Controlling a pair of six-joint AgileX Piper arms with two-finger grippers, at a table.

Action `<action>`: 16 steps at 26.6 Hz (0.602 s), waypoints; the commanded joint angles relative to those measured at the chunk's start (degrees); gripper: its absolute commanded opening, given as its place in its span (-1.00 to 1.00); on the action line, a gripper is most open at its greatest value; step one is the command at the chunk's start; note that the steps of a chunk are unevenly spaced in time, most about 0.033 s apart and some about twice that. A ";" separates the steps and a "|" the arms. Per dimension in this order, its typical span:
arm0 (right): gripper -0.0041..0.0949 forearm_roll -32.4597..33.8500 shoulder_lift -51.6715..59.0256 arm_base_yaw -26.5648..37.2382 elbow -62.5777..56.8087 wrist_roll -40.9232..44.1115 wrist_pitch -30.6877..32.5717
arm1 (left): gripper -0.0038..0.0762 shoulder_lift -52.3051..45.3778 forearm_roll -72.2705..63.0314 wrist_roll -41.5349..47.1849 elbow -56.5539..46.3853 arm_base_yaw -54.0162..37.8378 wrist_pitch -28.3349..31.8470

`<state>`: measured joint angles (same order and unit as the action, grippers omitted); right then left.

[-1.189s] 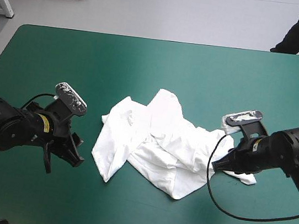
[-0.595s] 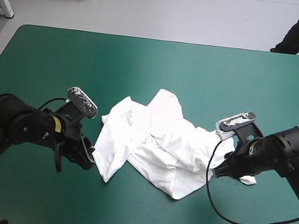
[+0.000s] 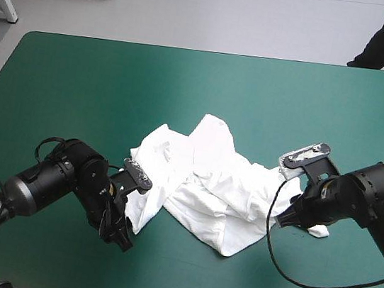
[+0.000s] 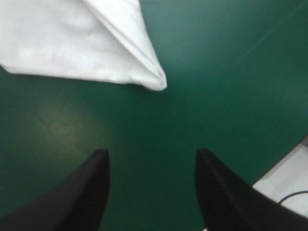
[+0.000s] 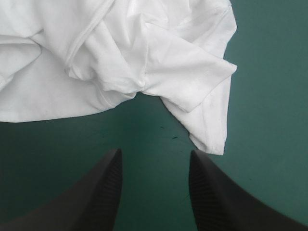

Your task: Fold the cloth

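t-shirt (image 3: 201, 181) lies in a crumpled heap at the middle of the teal-green table (image 3: 78, 85). both grippers are empty, fingers apart: the left gripper (image 4: 151, 156) is just short of a folded corner (image 4: 156, 82), the right gripper (image 5: 154, 154) faces a sleeve (image 5: 207, 110). we judge either may pinch several layers and drag the heap rather than spread it.

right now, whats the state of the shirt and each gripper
white short-sleeved T-shirt: crumpled heap, unfolded, lying on the teal-green table cover, not gripped
left gripper: open, a pointed corner of the T-shirt ahead of it
right gripper: open, the T-shirt's edge just ahead of it
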<state>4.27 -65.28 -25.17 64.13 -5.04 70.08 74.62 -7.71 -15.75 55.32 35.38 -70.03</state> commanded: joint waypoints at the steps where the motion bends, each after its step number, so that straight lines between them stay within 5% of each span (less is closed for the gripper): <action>1: -0.05 0.77 1.28 -0.05 1.63 -0.05 -1.14 | 0.18 -0.15 -2.41 -1.67 -0.24 0.51 3.87; 16: -0.05 1.09 1.28 -0.05 1.63 0.17 -1.11 | 0.20 12.21 -4.87 -6.96 -0.24 0.51 14.60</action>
<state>4.42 -65.28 -25.17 64.13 -4.80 70.08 86.36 -11.54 -22.59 53.90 35.38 -57.22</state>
